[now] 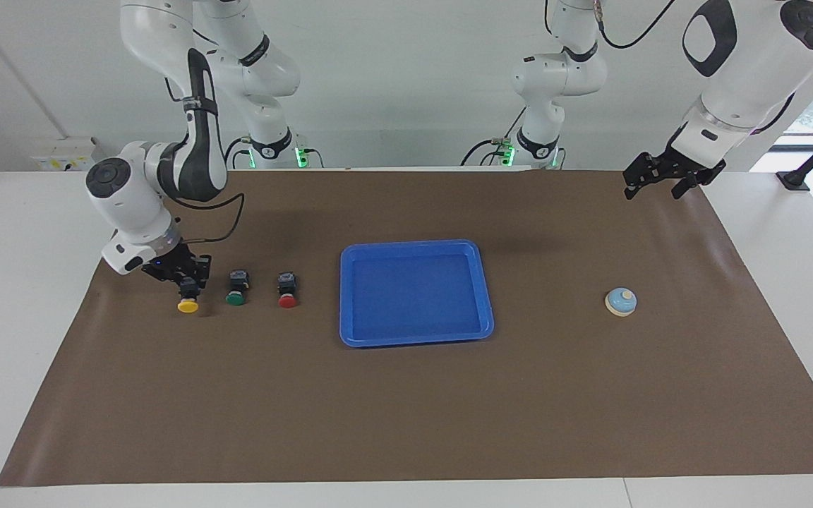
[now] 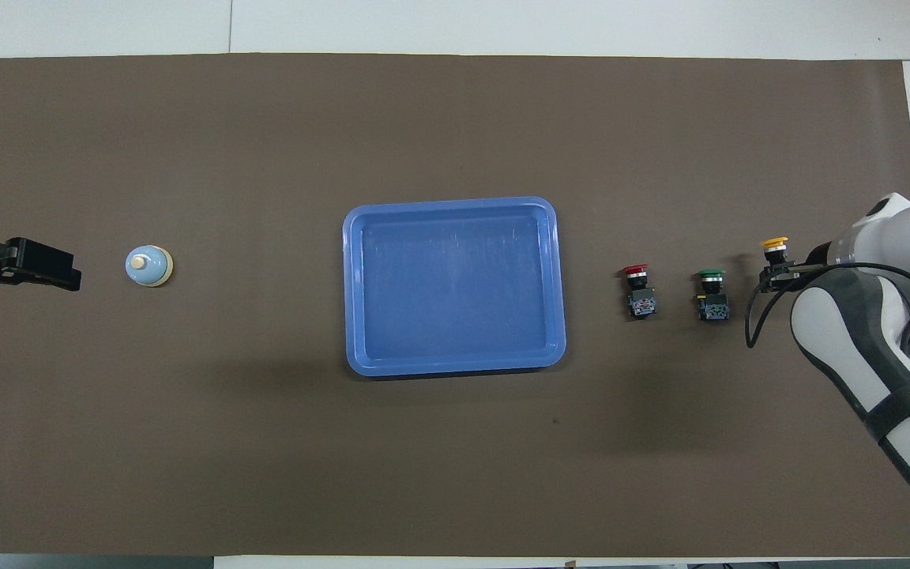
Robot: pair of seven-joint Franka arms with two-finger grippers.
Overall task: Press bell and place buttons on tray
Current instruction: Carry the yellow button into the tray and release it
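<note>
**Now: yellow button pinched in the right claw, lifted off the mat**

Meanwhile the right claw (image 1: pixel 186 283) pinches the black body of the yellow button (image 1: pixel 187 305), which hangs sideways just over the brown mat (image 1: pixel 406 409) at the right arm's end of the bench (image 1: pixel 18 296), beside the green button (image 1: pixel 235 298). The green button and the red button (image 1: pixel 287 300) lie on the mat in a row between that claw and the blue tray (image 1: pixel 344 296), apart from each other and from the tray's rim. Nothing lies on the mat between the red button and the tray. The tray sits mid-mat with nothing in it. The bell (image 1: pixel 620 301) stands alone toward the left arm's end, well apart from the tray. The left claw (image 1: pixel 650 180) waits in the air over the mat's edge at that end, its fingers spread, holding nothing.
</note>
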